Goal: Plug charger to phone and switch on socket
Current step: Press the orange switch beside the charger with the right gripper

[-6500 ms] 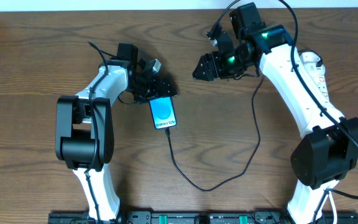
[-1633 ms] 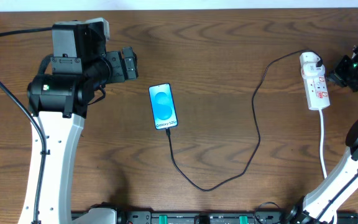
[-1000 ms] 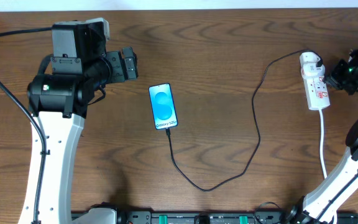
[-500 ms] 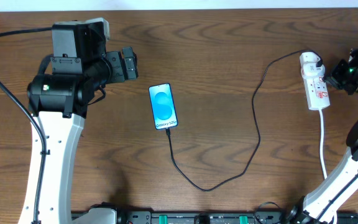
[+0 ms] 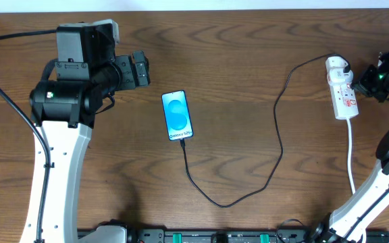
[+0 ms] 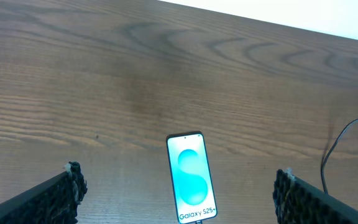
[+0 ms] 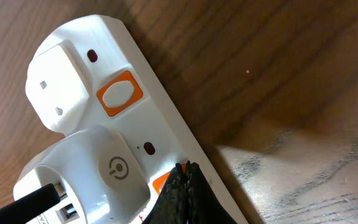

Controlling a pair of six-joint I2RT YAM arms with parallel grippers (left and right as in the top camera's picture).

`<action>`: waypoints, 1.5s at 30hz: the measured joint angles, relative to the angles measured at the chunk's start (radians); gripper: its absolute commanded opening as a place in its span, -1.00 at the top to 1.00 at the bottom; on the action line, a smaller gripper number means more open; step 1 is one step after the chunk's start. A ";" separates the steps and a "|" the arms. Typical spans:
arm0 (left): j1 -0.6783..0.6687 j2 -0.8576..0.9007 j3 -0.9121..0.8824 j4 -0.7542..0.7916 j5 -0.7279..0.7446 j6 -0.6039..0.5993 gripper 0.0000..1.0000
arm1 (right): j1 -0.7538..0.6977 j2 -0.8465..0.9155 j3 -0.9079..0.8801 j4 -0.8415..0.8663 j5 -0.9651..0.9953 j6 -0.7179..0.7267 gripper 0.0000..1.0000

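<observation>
The black charger cable (image 5: 275,135) loops low toward the front edge of the wooden table (image 5: 248,54) and runs up to the phone (image 5: 178,115). Its small plug (image 5: 182,142) sits at the phone's bottom edge, apparently seated. The phone lies flat mid-table, screen lit cyan. Seconds ago both arms crowded over it; now both have pulled clear, which suggests the plugging half is done.

Further back and far right, the white power strip (image 5: 342,94) lies on the table with the charger's white plug head (image 5: 336,66) in one of its outlets. The right gripper (image 5: 372,79) has crept slightly closer to the strip over the last second or so. What is left is the switch, and that press looks under way or about to start.

The left arm stands raised at the left, its gripper (image 5: 139,69) spread wide and empty, pointing across the table with the phone in sight between its fingers. The right arm reaches out to the far right. Its fingers are pinched together into one point, holding nothing. In the wrist view, the tip rests at an orange switch (image 7: 162,181) just beside the plug head. Whether it touches is unclear.
</observation>
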 measured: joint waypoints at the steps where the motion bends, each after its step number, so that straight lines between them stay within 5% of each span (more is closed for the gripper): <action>1: 0.000 0.000 0.000 0.000 0.000 0.000 -0.96 | 0.001 0.000 0.000 0.000 0.002 0.000 0.98; 45: 0.000 0.000 0.000 -0.001 0.000 0.000 -0.96 | 0.021 -0.012 -0.003 -0.010 0.016 0.189 0.98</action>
